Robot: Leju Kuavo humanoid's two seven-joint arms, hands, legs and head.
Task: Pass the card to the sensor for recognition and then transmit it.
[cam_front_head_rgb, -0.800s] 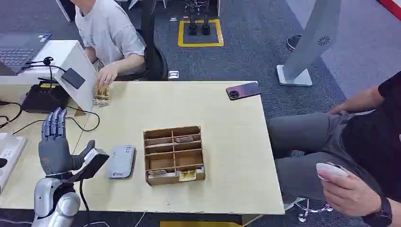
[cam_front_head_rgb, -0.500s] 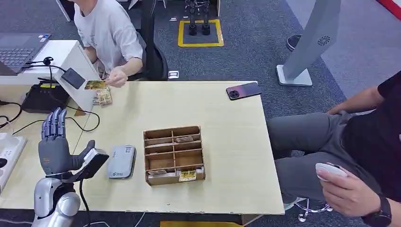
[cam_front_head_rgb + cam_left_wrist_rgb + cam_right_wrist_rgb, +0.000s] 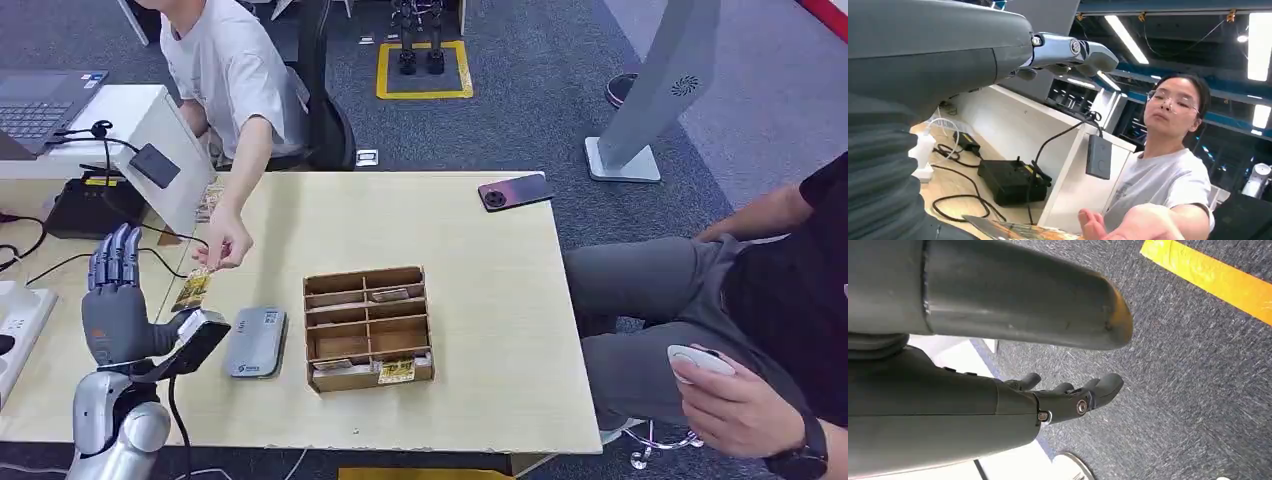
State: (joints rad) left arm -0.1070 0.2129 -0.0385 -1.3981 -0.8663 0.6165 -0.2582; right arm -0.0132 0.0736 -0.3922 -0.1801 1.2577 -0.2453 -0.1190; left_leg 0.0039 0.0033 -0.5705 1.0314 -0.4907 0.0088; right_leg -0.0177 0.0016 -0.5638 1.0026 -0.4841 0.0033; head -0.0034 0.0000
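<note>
The card (image 3: pixel 194 289) hangs tilted from a person's hand (image 3: pixel 226 247), over the left part of the pale wooden surface (image 3: pixel 480 300), just beyond my left hand (image 3: pixel 118 300). Its lower edge comes close to my thumb; I cannot tell whether it touches. My left fingers (image 3: pixel 116 258) stand upright and apart, holding nothing. In the left wrist view the card (image 3: pixel 1013 231) lies low, beside the person's reaching hand (image 3: pixel 1128 225).

Right of my left hand, near me on the surface, lies the grey sensor (image 3: pixel 257 341). Further right stands a wooden organiser (image 3: pixel 368 326) with compartments, some holding cards. A dark phone (image 3: pixel 513 191) lies at the far right edge. To the far left a white stand (image 3: pixel 150 130) carries a small black reader (image 3: pixel 155 165), with a black box (image 3: pixel 95 205) and cables beside it.

The floor is grey carpet (image 3: pixel 540 90) with a yellow square (image 3: pixel 424 70) marked on it. A second person sits on the right, holding a white device (image 3: pixel 700 362).

My right hand (image 3: pixel 1068 395) hangs over the carpet, fingers loosely curled, holding nothing.
</note>
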